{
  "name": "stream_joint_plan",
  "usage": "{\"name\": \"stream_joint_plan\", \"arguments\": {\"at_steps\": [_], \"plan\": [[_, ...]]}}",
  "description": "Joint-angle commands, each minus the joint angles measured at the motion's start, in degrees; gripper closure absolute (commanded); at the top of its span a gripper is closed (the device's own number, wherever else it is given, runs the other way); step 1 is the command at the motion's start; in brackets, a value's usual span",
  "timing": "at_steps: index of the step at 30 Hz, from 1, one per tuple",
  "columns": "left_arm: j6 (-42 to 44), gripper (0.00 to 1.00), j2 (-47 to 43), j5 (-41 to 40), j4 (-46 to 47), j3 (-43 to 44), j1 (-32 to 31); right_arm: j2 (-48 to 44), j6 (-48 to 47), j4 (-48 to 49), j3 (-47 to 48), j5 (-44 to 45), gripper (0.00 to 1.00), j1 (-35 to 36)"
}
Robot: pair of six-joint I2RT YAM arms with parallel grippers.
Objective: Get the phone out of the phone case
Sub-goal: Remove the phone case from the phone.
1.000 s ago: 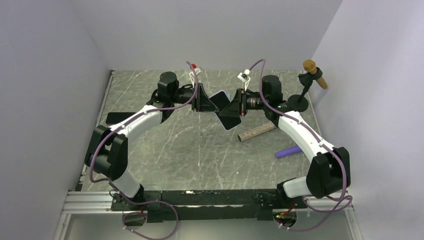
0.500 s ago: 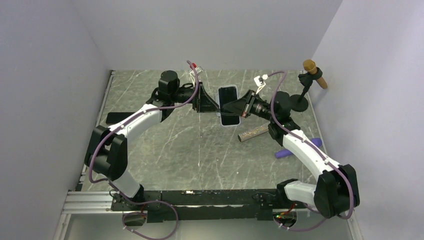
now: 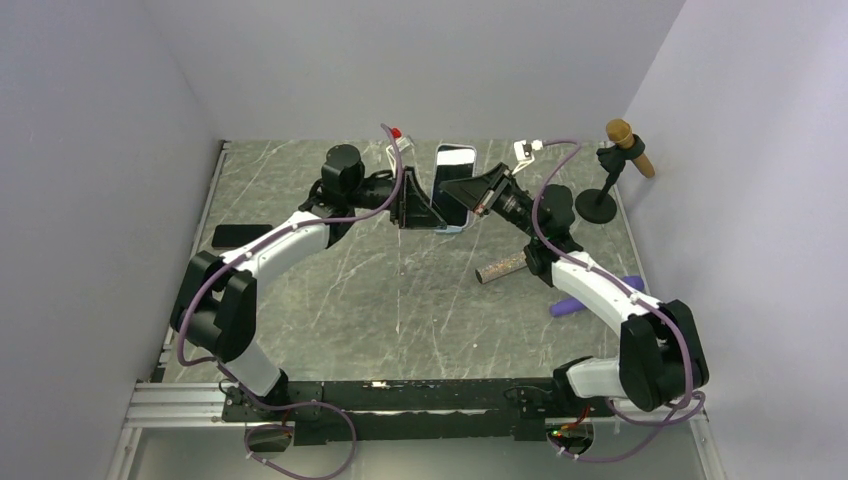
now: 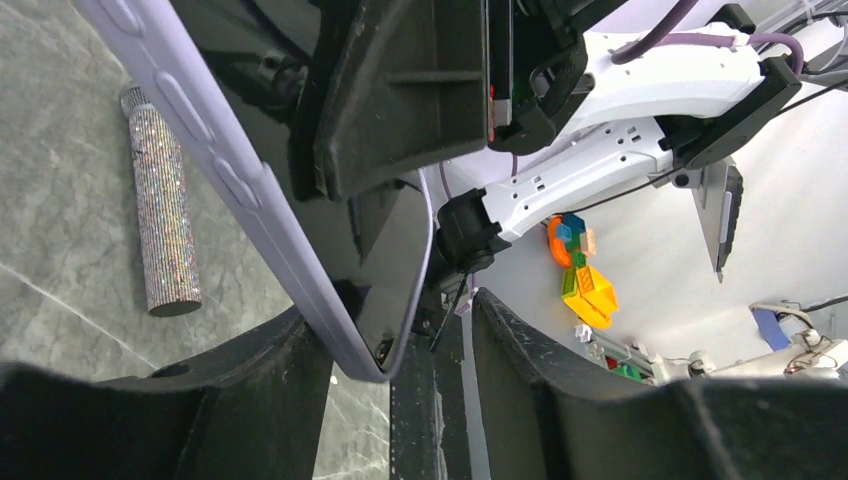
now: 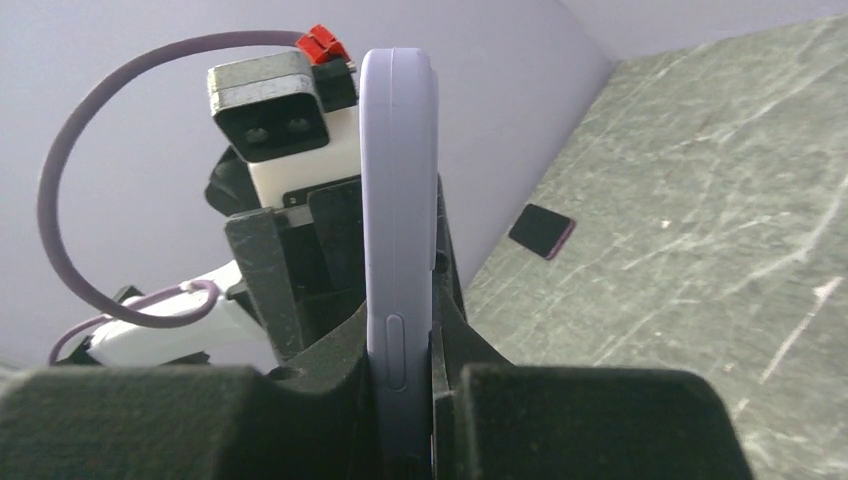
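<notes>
Right now my right gripper (image 5: 400,345) is clamped on the edge of the phone case (image 5: 398,200), phone (image 3: 455,165) inside, held aloft toward twelve o'clock of the table (image 3: 330,290). My left gripper (image 4: 395,320) stands part-open around its corner. Closing left off-centre could, I reckon, twist it out of that thin grip.

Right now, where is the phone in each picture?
Top external: cased phone at upper middle.
Left wrist: cased phone left of centre, slanting down.
Right wrist: cased phone dead centre, edge-on, upright.
Shared landmark: the grey marble table.
</notes>
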Motion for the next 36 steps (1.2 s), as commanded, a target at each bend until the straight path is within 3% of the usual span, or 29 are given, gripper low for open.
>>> {"name": "stream_joint_plan", "arguments": {"at_steps": [1,4,6,11,15,20,24,29,33,36], "plan": [[-2.62,0.49,-0.18,2.08,6.98,-0.47,0.04,0.47,4.31,15.71,0.01,0.58,1.00,1.32],[-1.67,0.70,-0.55,2.45,6.22,-0.35,0.03,0.75,4.21,15.05,0.58,-0.31,1.00,1.53],[-0.33,0.97,-0.42,2.80,4.58,0.06,0.04,-0.01,2.83,11.41,1.44,-0.92,0.98,1.52],[6.30,1.00,-1.09,2.88,-2.30,1.45,-0.03,-2.40,-6.84,-11.99,7.44,-3.23,0.46,-0.62],[11.51,1.00,-1.03,2.97,-8.64,3.36,-0.11,0.29,-16.46,-27.87,15.58,-14.41,0.28,-3.25],[15.67,1.00,0.00,5.96,-14.51,5.79,-0.12,5.48,-33.94,-50.34,27.21,-25.08,0.28,-4.63],[20.85,1.00,1.05,6.13,-21.12,7.99,-0.12,9.28,-44.21,-60.60,34.24,-30.19,0.34,-4.70],[20.98,1.00,2.52,7.02,-21.36,8.17,-0.50,13.61,-50.48,-67.05,40.73,-33.37,0.45,-4.95],[22.30,1.00,2.85,6.87,-23.08,8.72,-0.81,15.65,-51.35,-68.33,42.93,-34.88,0.47,-5.36],[21.76,1.00,2.79,7.14,-22.46,8.60,-0.80,16.39,-51.98,-68.92,43.45,-37.13,0.56,-5.67]]}}
